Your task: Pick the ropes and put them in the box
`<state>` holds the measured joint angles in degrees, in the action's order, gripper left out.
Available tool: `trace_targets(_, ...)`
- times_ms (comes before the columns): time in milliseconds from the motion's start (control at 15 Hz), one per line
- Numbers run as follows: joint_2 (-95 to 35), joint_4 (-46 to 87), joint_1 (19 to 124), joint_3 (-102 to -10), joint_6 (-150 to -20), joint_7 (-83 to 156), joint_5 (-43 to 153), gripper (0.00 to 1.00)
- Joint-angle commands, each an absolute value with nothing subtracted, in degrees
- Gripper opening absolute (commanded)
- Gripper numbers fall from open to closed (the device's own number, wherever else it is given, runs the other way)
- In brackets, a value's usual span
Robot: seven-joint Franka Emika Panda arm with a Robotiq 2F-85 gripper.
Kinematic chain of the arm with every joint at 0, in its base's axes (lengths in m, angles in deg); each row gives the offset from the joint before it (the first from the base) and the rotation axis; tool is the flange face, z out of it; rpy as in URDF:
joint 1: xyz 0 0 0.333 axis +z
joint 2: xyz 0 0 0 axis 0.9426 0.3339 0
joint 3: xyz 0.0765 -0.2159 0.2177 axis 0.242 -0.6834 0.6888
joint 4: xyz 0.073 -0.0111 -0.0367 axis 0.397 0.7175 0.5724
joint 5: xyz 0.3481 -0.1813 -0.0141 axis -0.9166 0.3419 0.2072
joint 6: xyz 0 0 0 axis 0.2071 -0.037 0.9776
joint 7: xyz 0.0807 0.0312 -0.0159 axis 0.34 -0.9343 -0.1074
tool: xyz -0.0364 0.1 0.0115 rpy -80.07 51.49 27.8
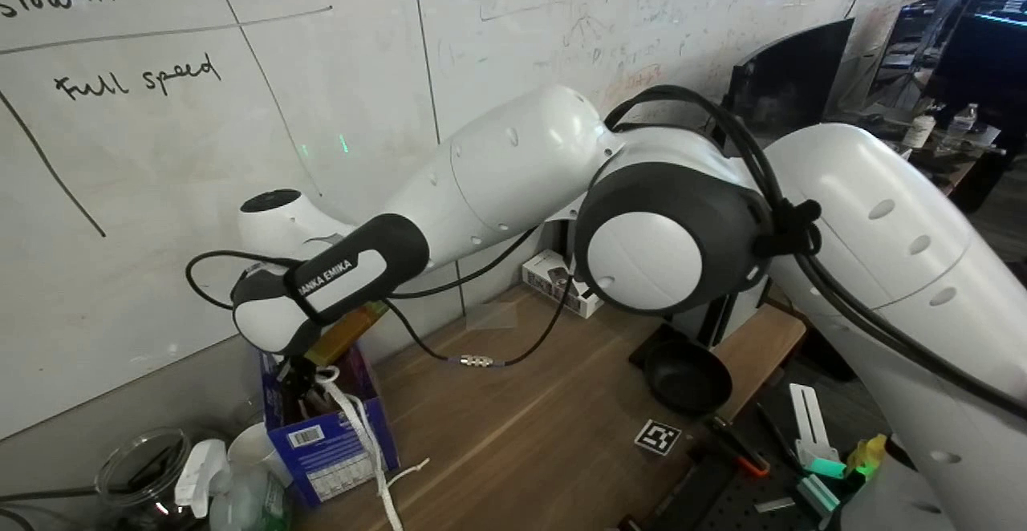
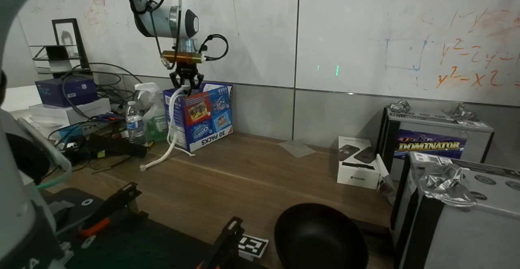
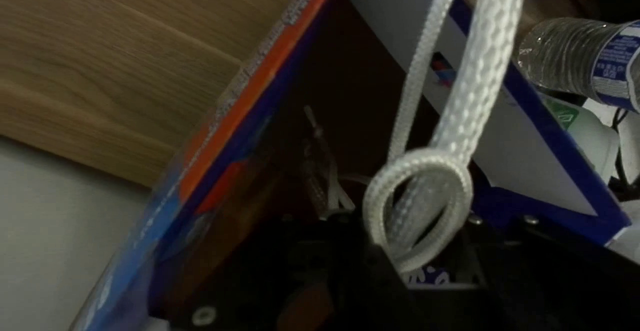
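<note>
The blue box (image 1: 321, 467) stands open at the top beside the wall, its white label facing front; it also shows in an exterior view (image 2: 208, 116) and the wrist view (image 3: 265, 96). My gripper (image 2: 188, 86) is at the box's open top, also visible in an exterior view (image 1: 301, 383). The white ropes (image 2: 172, 114) hang from my gripper over the rim and down outside the box, as another exterior picture shows (image 1: 369, 439). In the wrist view the rope's loop (image 3: 450, 136) lies at my jaws (image 3: 415, 241), which look shut on it; the fingertips are mostly hidden.
A spray bottle (image 2: 156, 118) and a water bottle (image 2: 135, 124) stand close beside the box. A clear jar (image 1: 144, 475) is near them. Electronics with cables (image 2: 81, 116) lie beyond. The wall (image 2: 264, 106) is behind. A black pan (image 2: 321, 236) and white carton (image 2: 357, 167) stand elsewhere.
</note>
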<state>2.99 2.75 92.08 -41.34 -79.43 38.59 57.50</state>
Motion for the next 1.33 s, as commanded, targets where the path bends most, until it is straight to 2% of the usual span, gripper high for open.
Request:
trace_targets(0,3.31,1.02,94.25,-42.55,-78.58,40.24,59.89,0.03)
trace_targets(333,4.36,0.25,94.49,-42.70,-78.20,41.25,60.34,0.03)
trace_targets(467,4.52,0.04,94.35,-43.04,-77.30,41.32,60.30,0.38)
trace_targets(533,4.54,0.11,94.24,-43.25,-77.17,41.29,60.30,0.44)
trace_targets(933,1.37,2.91,93.88,-44.55,-76.61,40.38,60.66,0.90)
trace_targets(1067,-2.07,6.21,93.85,-45.05,-77.19,39.97,60.70,1.00)
trace_targets(1267,-9.17,12.74,93.65,-45.11,-78.63,39.46,60.51,1.00)
